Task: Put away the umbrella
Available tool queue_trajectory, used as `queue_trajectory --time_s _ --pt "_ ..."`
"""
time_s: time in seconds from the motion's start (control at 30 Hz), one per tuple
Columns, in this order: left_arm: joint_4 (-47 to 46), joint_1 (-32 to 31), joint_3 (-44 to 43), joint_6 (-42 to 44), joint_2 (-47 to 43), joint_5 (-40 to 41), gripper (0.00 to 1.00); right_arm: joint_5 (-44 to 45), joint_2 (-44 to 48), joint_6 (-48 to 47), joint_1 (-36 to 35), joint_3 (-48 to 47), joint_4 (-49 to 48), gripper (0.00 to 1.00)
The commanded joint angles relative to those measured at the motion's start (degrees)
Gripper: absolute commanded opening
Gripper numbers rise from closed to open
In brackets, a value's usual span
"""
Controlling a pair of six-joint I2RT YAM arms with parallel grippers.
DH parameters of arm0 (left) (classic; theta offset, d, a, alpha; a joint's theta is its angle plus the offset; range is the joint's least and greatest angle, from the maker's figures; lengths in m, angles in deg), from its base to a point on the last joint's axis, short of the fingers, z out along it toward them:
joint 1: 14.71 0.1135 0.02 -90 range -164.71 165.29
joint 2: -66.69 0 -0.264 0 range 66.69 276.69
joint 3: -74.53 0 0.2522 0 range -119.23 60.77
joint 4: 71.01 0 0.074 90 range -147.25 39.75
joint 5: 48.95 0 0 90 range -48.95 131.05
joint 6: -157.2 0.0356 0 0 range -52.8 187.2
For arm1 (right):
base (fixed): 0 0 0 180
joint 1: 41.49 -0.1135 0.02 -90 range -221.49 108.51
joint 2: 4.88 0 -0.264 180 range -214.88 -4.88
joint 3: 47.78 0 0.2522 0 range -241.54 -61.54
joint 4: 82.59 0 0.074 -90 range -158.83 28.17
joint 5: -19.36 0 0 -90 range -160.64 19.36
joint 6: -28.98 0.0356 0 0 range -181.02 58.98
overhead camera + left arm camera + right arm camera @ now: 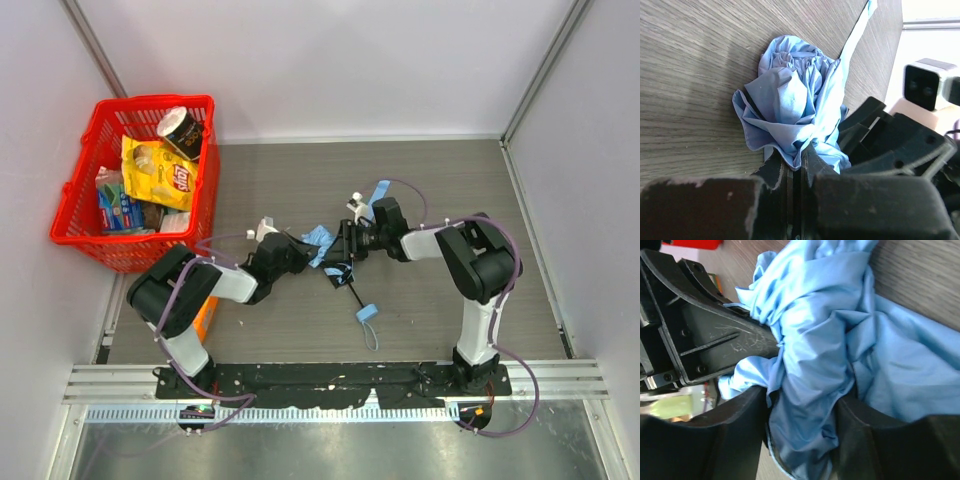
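Note:
The umbrella (320, 238) lies mid-table as a crumpled bundle of light blue cloth, its thin black shaft (350, 286) running toward me to a blue strap loop (367, 316). A blue closing strap (379, 190) trails off behind it. My left gripper (303, 252) comes in from the left. In the left wrist view it (799, 167) is shut on the edge of the cloth (795, 100). My right gripper (345, 240) comes in from the right. In the right wrist view it (800, 412) is half open around a thick fold of the cloth (840, 315).
A red basket (155, 101) holding snack packets and a cup stands at the back left. An orange object (208, 316) lies under my left arm. The two grippers nearly touch over the umbrella. Grey walls close in both sides.

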Motion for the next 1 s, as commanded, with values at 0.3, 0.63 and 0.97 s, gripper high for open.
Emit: queue_trajectory --time_s 0.3,0.63,0.97 --pt "2.6 -2.2 2.4 -0.6 1.0 2.0 0.0 40.2 17.9 -23.6 -13.4 -7.5 32.5 0.64" --pt "1.3 -2.2 2.6 -0.3 3.0 2.0 0.0 37.6 24.7 -22.8 -13.4 -7.0 34.9 0.66" --pt "0.2 -2.2 3.6 0.0 5.0 1.5 0.0 53.1 22.6 -13.4 -15.1 -12.8 37.0 0.73"
